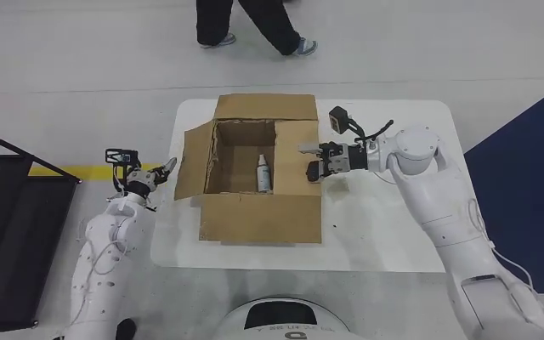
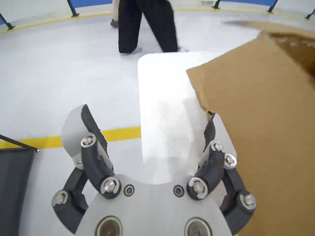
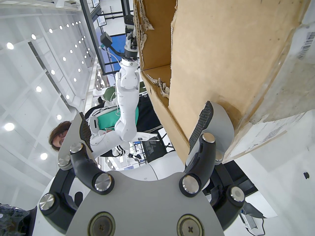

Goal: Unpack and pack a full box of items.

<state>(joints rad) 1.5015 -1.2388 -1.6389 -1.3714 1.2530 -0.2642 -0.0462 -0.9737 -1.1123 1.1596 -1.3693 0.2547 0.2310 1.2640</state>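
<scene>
Judging by the open box point(image 1: 259, 219) at centre frame, with one white bottle point(image 1: 264, 172) lying inside, it is either nearly emptied or barely refilled. The right gripper point(image 1: 308, 161), jaws apart, sits at the right flap. The left gripper point(image 1: 164, 172), also spread, hovers off the white table's point(image 1: 382, 229) left edge, over grey floor.
</scene>
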